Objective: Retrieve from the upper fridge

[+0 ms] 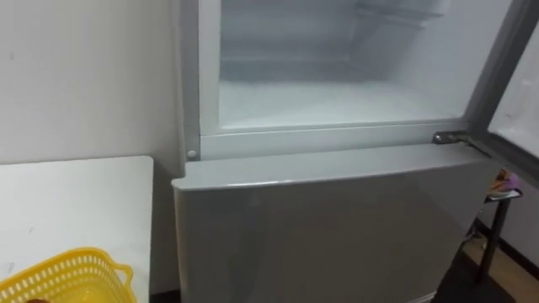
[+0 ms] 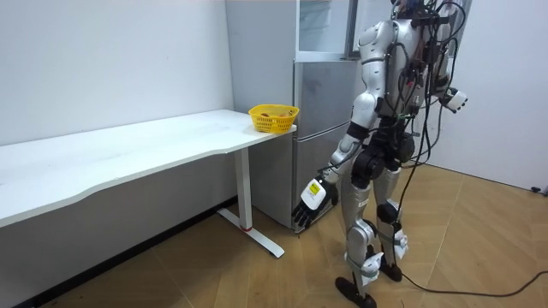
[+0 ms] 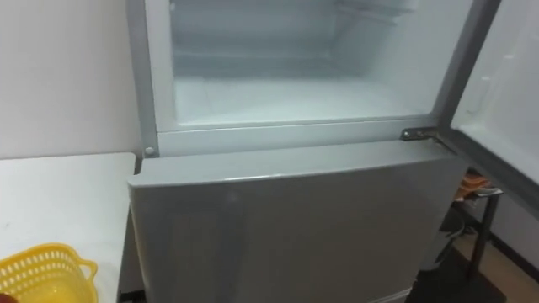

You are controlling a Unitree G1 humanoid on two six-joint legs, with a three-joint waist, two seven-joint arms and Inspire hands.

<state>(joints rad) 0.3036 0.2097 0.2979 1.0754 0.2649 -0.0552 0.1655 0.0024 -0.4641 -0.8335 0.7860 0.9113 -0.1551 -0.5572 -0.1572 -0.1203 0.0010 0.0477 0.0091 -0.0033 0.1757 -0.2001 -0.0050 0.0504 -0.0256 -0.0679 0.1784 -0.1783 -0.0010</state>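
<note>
The fridge's upper compartment (image 1: 337, 101) stands open right in front of me, showing its white inner floor and a shelf higher up. Its door (image 1: 518, 93) is swung out to the right on a metal hinge (image 1: 446, 137). The grey lower door (image 1: 337, 227) below it is closed. In the room view I stand upright, close to the fridge (image 2: 321, 128) and facing it. My left hand (image 2: 310, 201) hangs low beside my leg with its fingers relaxed. My right hand (image 2: 455, 100) is held out at waist height on the room view's right.
A white table (image 1: 67, 202) adjoins the fridge on the left. A yellow basket (image 1: 72, 273) with something small in it sits on the table's corner nearest the fridge. A dark stand (image 1: 497, 227) stands on the wooden floor at the right, under the open door.
</note>
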